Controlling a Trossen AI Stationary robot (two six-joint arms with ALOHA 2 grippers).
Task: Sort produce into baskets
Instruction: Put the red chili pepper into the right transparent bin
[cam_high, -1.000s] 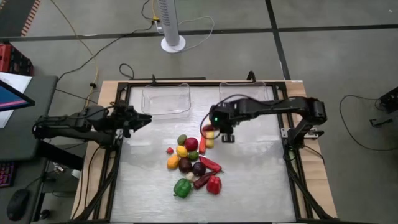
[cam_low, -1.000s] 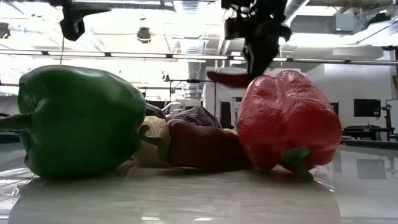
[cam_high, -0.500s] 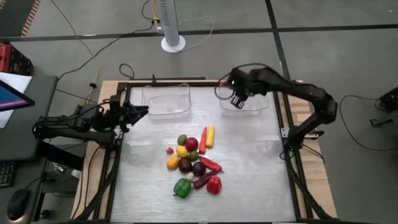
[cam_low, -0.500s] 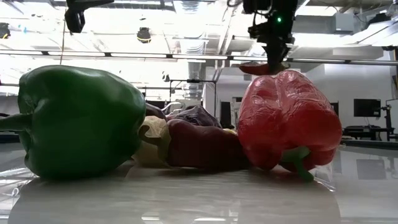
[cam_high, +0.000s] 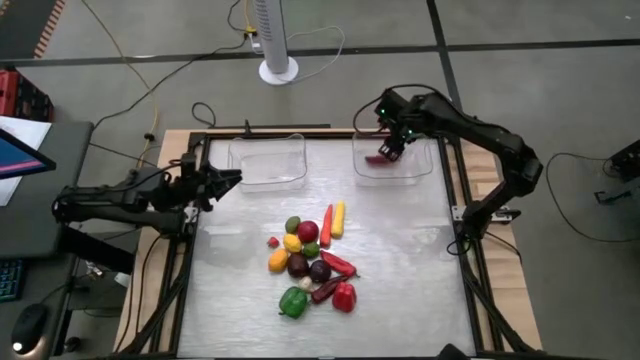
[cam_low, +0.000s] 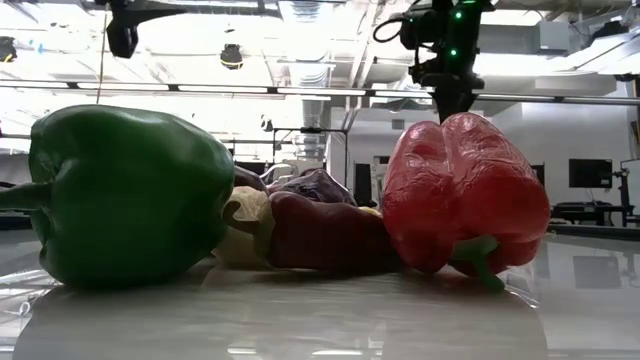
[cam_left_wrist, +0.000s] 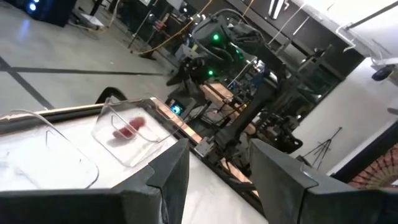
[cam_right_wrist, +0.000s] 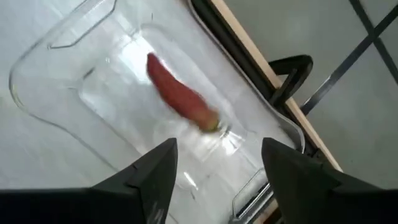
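The right gripper (cam_high: 391, 144) carried a red chilli (cam_high: 377, 158) away from the pile (cam_high: 311, 259), travelled to the right basket (cam_high: 393, 174), opened its fingers and let the chilli go; it came to lie inside that basket (cam_right_wrist: 93, 74), under the spread fingers (cam_right_wrist: 149, 177).

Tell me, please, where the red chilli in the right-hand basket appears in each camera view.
High view: red chilli lies in the right basket, below the right gripper.
Low view: not visible.
Left wrist view: red blur inside the farther tub.
Right wrist view: centre, on the basket floor.
Shared landmark: the clear right basket.
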